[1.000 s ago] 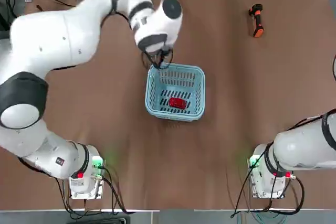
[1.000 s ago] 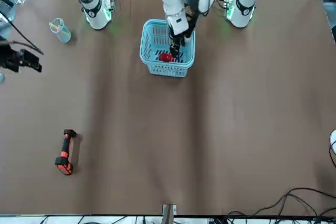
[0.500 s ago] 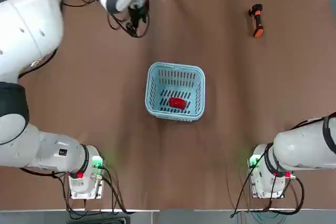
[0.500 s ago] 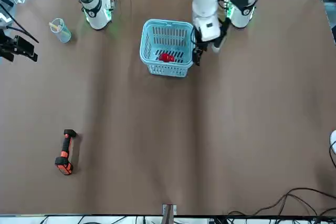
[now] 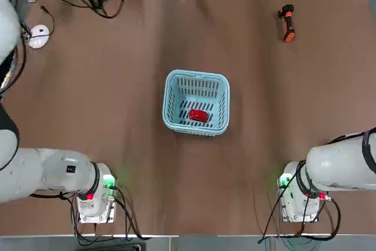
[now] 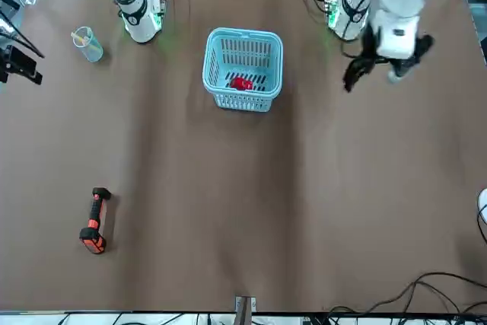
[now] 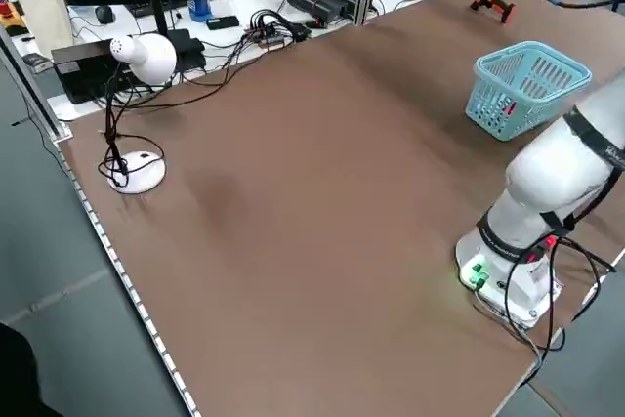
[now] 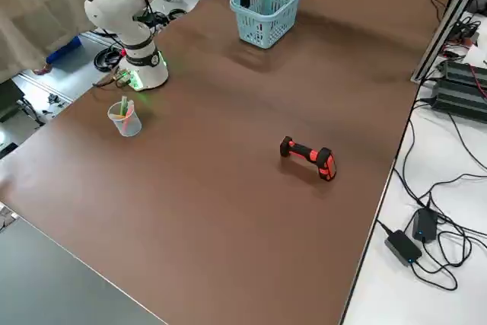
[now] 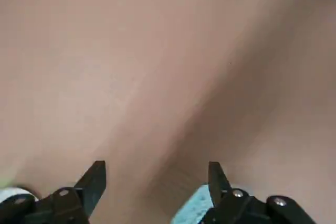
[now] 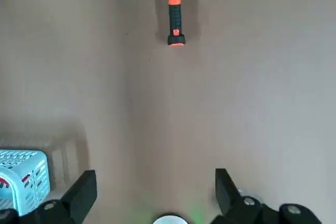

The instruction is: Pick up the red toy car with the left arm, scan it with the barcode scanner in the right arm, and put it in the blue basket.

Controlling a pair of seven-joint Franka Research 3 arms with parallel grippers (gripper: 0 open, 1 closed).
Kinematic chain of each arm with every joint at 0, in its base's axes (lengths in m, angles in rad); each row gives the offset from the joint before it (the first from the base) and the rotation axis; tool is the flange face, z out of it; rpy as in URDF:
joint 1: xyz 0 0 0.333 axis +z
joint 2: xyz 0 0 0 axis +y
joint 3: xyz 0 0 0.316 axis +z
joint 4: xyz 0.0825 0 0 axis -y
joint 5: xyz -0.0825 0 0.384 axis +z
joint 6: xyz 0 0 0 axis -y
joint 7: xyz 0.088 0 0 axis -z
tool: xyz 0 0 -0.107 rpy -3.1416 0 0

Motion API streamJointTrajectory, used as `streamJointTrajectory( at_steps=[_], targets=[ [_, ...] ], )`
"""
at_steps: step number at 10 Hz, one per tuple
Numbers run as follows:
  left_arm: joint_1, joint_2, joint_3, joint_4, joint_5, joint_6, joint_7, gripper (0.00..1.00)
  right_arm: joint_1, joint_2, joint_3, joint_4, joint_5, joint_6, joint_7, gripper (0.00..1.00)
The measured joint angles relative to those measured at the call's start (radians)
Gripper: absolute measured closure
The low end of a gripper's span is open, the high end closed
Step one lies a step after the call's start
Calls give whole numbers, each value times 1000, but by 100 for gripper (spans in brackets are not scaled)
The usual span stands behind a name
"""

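I observe the red toy car [image 5: 198,115] lying inside the blue basket [image 5: 171,117] at mid-table. The barcode scanner [image 5: 286,23] lies alone, far right. My left gripper [image 9: 156,179] hangs empty, fingers apart; right gripper [image 10: 152,190] likewise spread, empty.

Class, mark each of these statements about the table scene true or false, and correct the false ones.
1. The red toy car lies inside the blue basket. True.
2. The barcode scanner is held by the right gripper. False: it lies alone on the table.
3. The left gripper has its fingers open and empty. True.
4. The basket is tipped on its side. False: it stands upright.
5. A plastic cup stands inside the basket. False: it stands on the table, apart.
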Motion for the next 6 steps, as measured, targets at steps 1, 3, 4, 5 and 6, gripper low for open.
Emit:
streamJointTrajectory(
  at_steps=[1, 3, 4, 5, 6],
  targets=[
    [49, -20, 7, 0, -16, -22, 161, 7, -8, 0, -1, -5, 0, 3, 0, 0],
    [75, -43, 56, 3, -21, -62, 413, 0, -19, 0, -1, -7, 0, 8, 0, 0],
    [74, -44, 82, 16, -21, -63, 476, 0, -19, 0, 0, -7, 0, 8, 0, 0],
    [73, -37, 106, 46, -21, -65, 519, 0, -19, 0, 1, -7, 0, 8, 0, 0],
    [71, -15, 125, 96, -21, -81, 565, 0, -19, 0, 1, -8, 0, 10, 0, 0]
  ],
)
